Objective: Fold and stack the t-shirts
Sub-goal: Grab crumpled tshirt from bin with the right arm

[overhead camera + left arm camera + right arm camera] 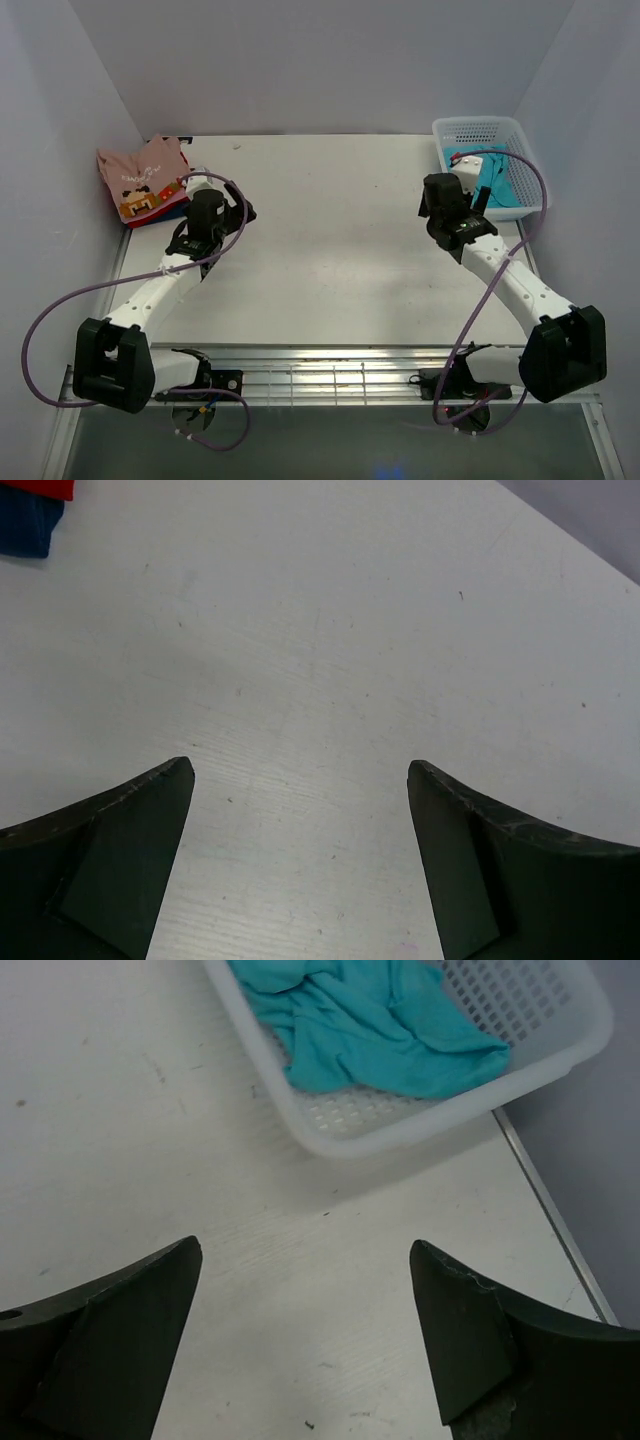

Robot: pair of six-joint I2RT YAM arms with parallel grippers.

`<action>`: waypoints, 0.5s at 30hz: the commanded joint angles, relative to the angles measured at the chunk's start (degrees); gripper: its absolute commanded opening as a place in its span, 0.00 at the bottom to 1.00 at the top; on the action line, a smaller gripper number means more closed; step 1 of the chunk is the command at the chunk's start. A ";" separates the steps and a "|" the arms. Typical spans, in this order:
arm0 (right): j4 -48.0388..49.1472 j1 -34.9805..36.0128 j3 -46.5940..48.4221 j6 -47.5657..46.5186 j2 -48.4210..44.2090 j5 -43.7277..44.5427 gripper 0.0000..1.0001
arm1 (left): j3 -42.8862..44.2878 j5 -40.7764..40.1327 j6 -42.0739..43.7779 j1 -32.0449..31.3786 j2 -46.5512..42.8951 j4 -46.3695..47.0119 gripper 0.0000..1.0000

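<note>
- Right pincer (305, 1248): jaws wide, empty, above worktop (120, 1110).
- Left pincer (300, 765): wide, empty.
- Teal shirt (370, 1030): crumpled in basket (400, 1138); likely light, limp; pinch a raised fold.
- Folded shirts (145, 180): stacked, far-left corner.

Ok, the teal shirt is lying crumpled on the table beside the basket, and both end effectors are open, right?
Not quite: the teal shirt is crumpled inside the basket, not on the table beside it, as the right wrist view shows. The left end effector and right end effector are both open.
</note>
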 commanded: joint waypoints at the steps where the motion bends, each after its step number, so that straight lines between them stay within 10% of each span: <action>1: 13.10 -7.35 1.41 -5.98 3.10 -3.24 0.90 | 1.71 3.48 2.05 -0.16 -0.28 2.02 0.98; 15: 18.85 -23.26 30.66 -14.61 38.96 -17.21 0.99 | -4.36 10.78 5.30 -0.16 1.65 11.78 0.98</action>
